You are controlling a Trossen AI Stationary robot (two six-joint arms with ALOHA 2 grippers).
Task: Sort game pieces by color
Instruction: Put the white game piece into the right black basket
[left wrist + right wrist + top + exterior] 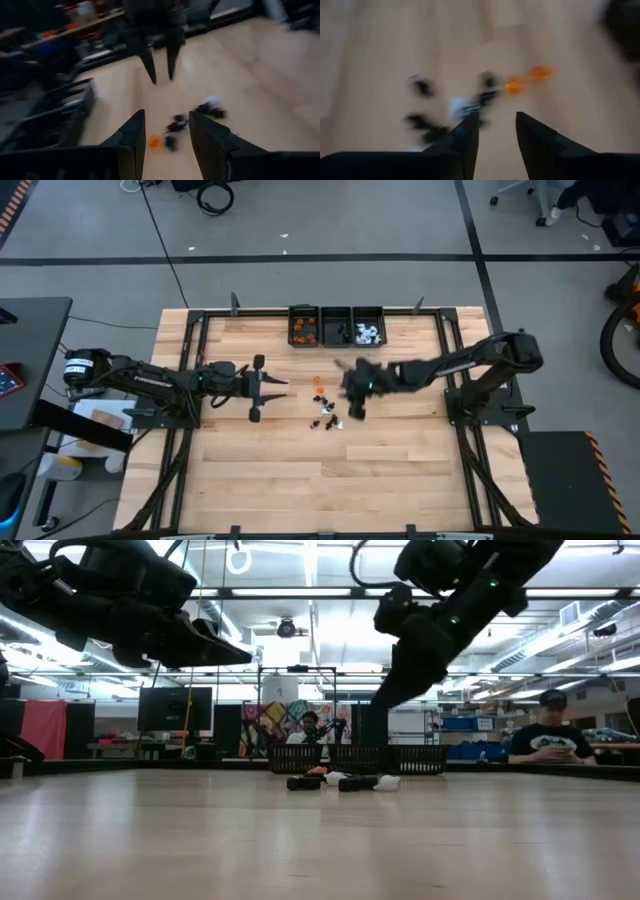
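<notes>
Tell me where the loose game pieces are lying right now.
In the high view the loose game pieces lie scattered mid-table, between the left tool and the right tool, in front of the three bins.

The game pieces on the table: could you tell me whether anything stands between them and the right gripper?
Nothing visible does: the right gripper hovers beside the loose game pieces, with only bare table between them.

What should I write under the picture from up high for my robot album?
Two dark robot arms meet over tiny orange, black and white plastic game pieces scattered on a wooden table, near three small black bins.
</notes>
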